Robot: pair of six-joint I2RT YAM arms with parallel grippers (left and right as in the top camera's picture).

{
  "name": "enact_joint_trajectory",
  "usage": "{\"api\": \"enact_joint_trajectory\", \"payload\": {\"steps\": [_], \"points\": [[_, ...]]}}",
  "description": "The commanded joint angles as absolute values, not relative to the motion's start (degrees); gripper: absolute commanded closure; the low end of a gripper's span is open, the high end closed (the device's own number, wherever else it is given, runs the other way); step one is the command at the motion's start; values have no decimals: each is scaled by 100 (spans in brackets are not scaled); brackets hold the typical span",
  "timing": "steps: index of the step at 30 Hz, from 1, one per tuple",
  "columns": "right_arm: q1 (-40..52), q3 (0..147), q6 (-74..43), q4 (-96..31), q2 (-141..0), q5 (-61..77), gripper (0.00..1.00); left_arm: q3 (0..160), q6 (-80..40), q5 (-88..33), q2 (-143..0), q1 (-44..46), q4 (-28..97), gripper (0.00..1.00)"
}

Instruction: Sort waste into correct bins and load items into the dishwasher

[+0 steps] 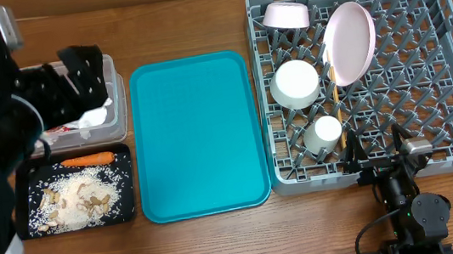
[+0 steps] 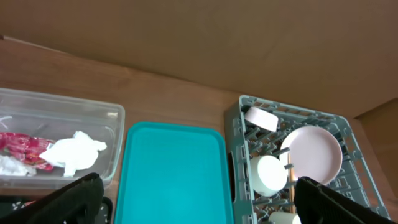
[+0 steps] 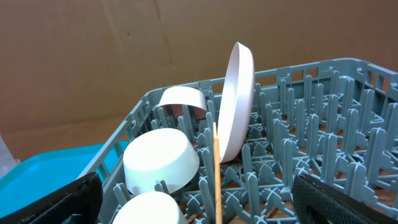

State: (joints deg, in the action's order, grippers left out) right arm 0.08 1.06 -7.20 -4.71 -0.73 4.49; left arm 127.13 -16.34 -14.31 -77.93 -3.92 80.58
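Rack (image 1: 452, 76) of grey plastic on the right of a wooden surface (image 1: 223, 247), seen from above. It holds a pale pink plate (image 1: 349, 42) standing on edge, two white bowls (image 1: 294, 83), a small cup (image 1: 324, 130) and thin chopsticks (image 1: 336, 102) between them. A teal tray (image 1: 197, 134) lies in the middle. On the left, a clear tub (image 2: 115, 134) holds a red wrapper (image 2: 22, 146) and a white tissue (image 2: 74, 152). Beside it, a black tray (image 1: 130, 181) holds a carrot (image 1: 89, 160) and rice with food scraps (image 1: 77, 204). Left fingers (image 2: 71, 199) and right fingers (image 3: 59, 202) are spread wide, grasping nothing.
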Motion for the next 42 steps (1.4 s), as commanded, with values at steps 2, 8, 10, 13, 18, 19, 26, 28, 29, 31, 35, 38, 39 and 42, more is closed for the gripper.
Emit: {"api": "enact_joint_trajectory", "payload": {"steps": [2, 8, 10, 13, 18, 19, 26, 28, 29, 31, 35, 38, 39, 42], "points": [[-12, 45, -615, -440, -16, 504, 0, 11885, -1629, -1441, -7236, -360, 8060, 0], [-12, 45, -615, -440, -16, 502, 0, 10195, -1625, -1437, -6563, -360, 8086, 0], [-12, 45, -615, -440, -16, 504, 0, 9712, -1629, -1326, -6359, -360, 8068, 0], [-12, 45, -615, -440, -16, 504, 0, 9063, -1629, -1140, -6095, -360, 7929, 0], [-12, 45, -615, -440, -16, 502, 0, 7894, -1632, -1142, -5631, -360, 7303, 0], [-12, 45, -615, -440, -16, 502, 0, 7623, -1645, -1144, -5527, -360, 7065, 0], [-12, 45, -615, -440, -16, 504, 0, 5227, -2351, -1164, -4716, -360, 4698, 0], [-12, 45, -617, -440, -16, 502, 0, 4563, -2635, -1164, -4523, -357, 4060, 0], [-12, 45, -615, -440, -16, 504, 0, 4276, -2801, -1162, -4440, -360, 3769, 0], [-12, 45, -615, -440, -16, 504, 0, 3680, -3146, -1164, -4239, -357, 3153, 0], [-12, 45, -615, -440, -16, 504, 0, 2783, -3634, -1164, -3913, -355, 2137, 0], [-12, 45, -615, -440, -16, 504, 0, 2171, -3645, -1162, -3686, -355, 1367, 0], [-12, 45, -615, -440, -16, 504, 0, 2038, -3640, -1155, -3640, -355, 1188, 0], [-12, 45, -615, -440, -16, 502, 0, 1612, -3559, -1135, -3500, -355, 578, 0]]}}
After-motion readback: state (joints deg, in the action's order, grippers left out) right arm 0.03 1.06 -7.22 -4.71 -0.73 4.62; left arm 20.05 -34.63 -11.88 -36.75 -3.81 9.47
